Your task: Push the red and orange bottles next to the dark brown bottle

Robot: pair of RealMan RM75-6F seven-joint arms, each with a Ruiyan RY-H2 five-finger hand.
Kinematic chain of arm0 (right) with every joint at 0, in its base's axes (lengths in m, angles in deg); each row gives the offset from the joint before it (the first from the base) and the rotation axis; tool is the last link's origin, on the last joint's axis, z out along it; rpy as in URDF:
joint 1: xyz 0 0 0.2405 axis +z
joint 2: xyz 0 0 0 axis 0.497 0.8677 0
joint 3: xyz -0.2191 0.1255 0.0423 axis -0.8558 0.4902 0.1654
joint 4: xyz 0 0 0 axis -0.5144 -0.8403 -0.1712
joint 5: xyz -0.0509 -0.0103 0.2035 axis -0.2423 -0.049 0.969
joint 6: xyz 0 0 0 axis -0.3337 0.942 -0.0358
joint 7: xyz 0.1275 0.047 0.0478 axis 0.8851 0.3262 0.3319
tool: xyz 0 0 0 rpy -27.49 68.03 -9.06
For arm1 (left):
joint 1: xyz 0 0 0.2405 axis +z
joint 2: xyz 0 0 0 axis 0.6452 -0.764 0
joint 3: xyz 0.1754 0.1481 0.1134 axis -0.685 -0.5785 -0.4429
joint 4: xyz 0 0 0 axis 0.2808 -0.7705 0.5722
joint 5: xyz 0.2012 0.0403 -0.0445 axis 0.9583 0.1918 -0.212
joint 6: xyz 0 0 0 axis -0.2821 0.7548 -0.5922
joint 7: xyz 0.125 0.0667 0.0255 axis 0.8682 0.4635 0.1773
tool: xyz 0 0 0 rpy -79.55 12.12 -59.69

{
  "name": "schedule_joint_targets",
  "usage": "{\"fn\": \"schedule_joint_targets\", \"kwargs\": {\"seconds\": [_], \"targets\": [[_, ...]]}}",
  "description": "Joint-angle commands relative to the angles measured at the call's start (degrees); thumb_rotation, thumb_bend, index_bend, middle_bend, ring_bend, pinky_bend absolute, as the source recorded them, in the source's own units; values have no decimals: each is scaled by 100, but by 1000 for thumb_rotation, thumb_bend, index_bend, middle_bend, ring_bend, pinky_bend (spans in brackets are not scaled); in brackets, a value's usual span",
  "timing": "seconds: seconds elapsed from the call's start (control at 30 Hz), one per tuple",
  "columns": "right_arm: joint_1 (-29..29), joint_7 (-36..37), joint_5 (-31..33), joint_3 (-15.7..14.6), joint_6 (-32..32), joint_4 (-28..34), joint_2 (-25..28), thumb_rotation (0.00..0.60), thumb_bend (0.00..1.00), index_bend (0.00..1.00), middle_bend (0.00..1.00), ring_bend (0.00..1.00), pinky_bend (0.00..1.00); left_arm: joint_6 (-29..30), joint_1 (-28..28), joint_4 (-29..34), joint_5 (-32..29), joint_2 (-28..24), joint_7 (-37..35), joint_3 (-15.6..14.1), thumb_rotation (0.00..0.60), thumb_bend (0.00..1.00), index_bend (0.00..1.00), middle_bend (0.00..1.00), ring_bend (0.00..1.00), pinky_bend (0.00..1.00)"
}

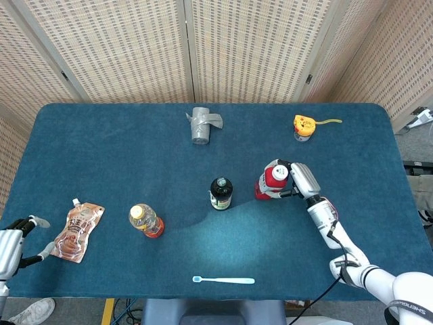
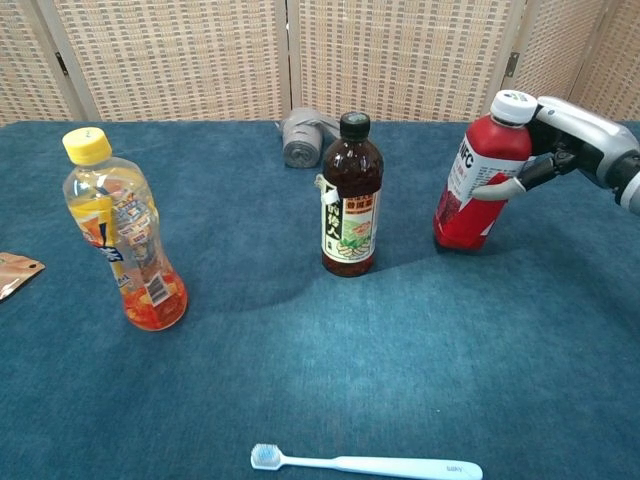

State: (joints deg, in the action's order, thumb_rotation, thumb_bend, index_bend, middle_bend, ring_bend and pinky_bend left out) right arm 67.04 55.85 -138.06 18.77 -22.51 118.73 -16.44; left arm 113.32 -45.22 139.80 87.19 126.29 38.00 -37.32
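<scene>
Right hand grasping the red plastic bottle high, just right of the dark brown glass bottle, tilted. Likely top-heavy, tippy; better pushed low. Left hand released, empty.

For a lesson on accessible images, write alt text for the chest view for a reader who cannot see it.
The robot's right hand grips a tilted red plastic bottle with a white cap, a gap to the right of an upright dark brown glass bottle on a blue cloth table. An orange drink bottle with a yellow cap stands far left; a pale blue toothbrush lies in front.
</scene>
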Motion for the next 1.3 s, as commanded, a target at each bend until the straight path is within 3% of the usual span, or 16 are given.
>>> {"fn": "schedule_joint_targets", "kwargs": {"seconds": [0.03, 0.43, 0.6, 0.77, 0.97, 1.13, 1.3], "targets": [[38, 30, 26, 7, -48, -55, -39, 600, 101, 481, 536, 508, 618, 4, 3, 3, 2, -1, -2, 0, 600, 205, 434, 415, 382, 556], [169, 151, 34, -69, -220, -308, -179, 600, 101, 481, 522, 508, 618, -5, 10, 6, -13, -9, -8, 3, 600, 204, 436, 415, 382, 556], [190, 235, -48, -164, -240, -289, -119, 600, 82, 474, 444, 474, 616, 4, 16, 11, -4, -10, 2, 0, 600, 204, 436, 415, 382, 556], [227, 300, -154, -279, -273, -290, -40, 600, 5, 237, 248, 319, 506, -11, 14, 6, -12, -7, 11, -1, 600, 204, 436, 415, 382, 556], [229, 366, -253, -358, -158, -238, 42, 600, 0, 37, 95, 199, 397, -26, 9, -2, -14, -1, 28, -1, 600, 204, 436, 415, 382, 556], [167, 213, -358, -393, 130, 62, 265, 600, 0, 0, 55, 164, 361, -37, 4, -13, -17, 7, 40, 0, 600, 204, 436, 415, 382, 556], [-14, -601, -434, -391, 578, 763, 753, 600, 0, 0, 54, 156, 358, -55, -7, -37, -26, 31, 65, 3, 600, 204, 436, 418, 385, 556]]}}
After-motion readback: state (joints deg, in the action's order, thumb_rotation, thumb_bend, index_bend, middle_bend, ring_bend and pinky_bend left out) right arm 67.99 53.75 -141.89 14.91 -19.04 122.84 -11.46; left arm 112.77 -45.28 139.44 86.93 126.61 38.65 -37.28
